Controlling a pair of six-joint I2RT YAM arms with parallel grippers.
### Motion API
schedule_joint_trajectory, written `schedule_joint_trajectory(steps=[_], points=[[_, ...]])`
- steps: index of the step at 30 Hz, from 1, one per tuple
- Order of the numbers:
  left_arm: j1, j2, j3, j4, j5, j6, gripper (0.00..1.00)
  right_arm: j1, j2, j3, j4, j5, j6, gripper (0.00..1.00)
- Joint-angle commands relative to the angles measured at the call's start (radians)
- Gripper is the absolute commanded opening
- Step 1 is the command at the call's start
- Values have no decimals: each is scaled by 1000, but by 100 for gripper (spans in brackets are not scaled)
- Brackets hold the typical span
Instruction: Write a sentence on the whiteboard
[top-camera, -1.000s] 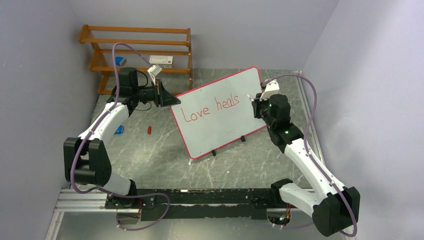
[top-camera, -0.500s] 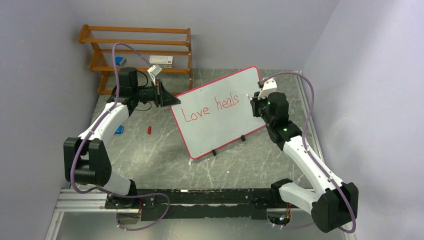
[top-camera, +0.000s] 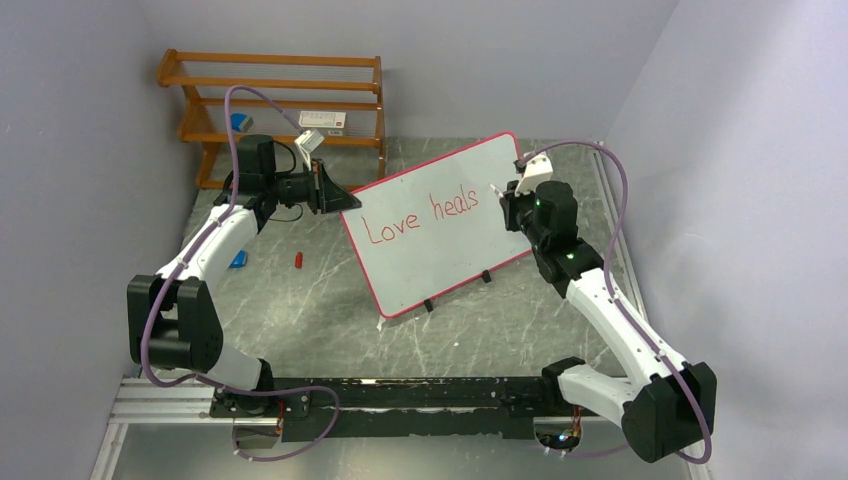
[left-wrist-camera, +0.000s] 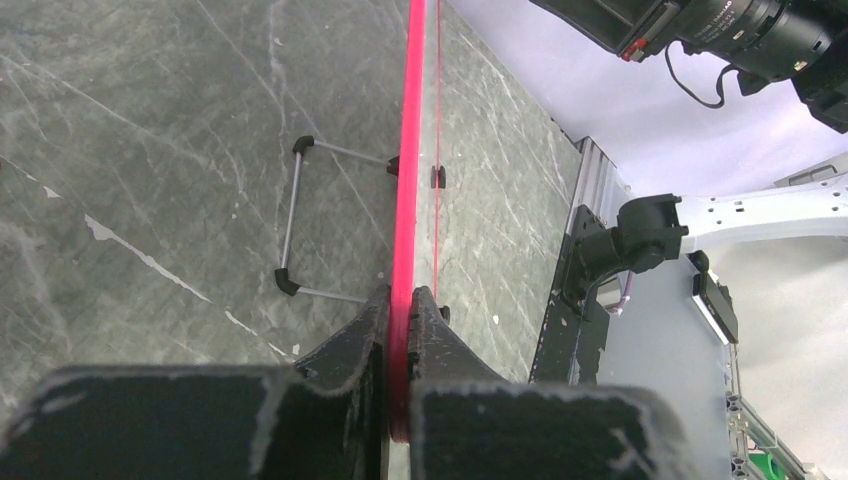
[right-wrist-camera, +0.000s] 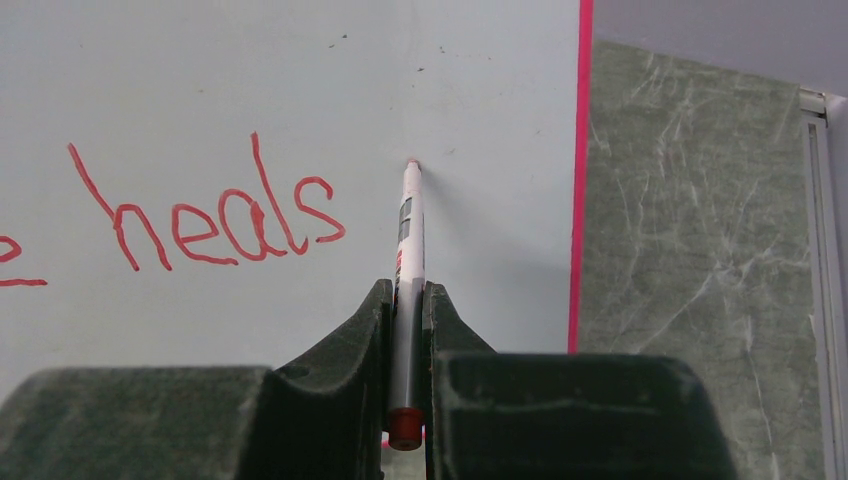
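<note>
The whiteboard (top-camera: 455, 250) with a red-pink frame stands tilted on the table. The sentence (top-camera: 420, 216) in red reads "Love heals"; "heals" also shows in the right wrist view (right-wrist-camera: 215, 215). My left gripper (top-camera: 330, 190) is shut on the board's upper left frame edge (left-wrist-camera: 404, 230), seen edge-on in the left wrist view (left-wrist-camera: 400, 305). My right gripper (top-camera: 508, 200) is shut on a white marker (right-wrist-camera: 408, 260) with a red end. Its tip touches the white board surface (right-wrist-camera: 500, 120) to the right of "heals", near the board's right edge.
A wooden slatted rack (top-camera: 280, 100) stands at the back left with small items on it. A red marker cap (top-camera: 299, 260) and a blue object (top-camera: 238, 259) lie on the grey marble table left of the board. Walls close in on both sides.
My right gripper has moved slightly up and left with the marker toward the spot right of "heals". The left arm and the board have not moved.
</note>
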Motion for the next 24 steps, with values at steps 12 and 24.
schedule_joint_trajectory(steps=[12, 24], points=[[21, 0, -18, -55, -68, 36, 5, -1, 16, 42, -71, -64, -12, 0], [21, -1, -20, -51, -65, 35, 5, 9, 2, 23, -119, -19, -1, 0]])
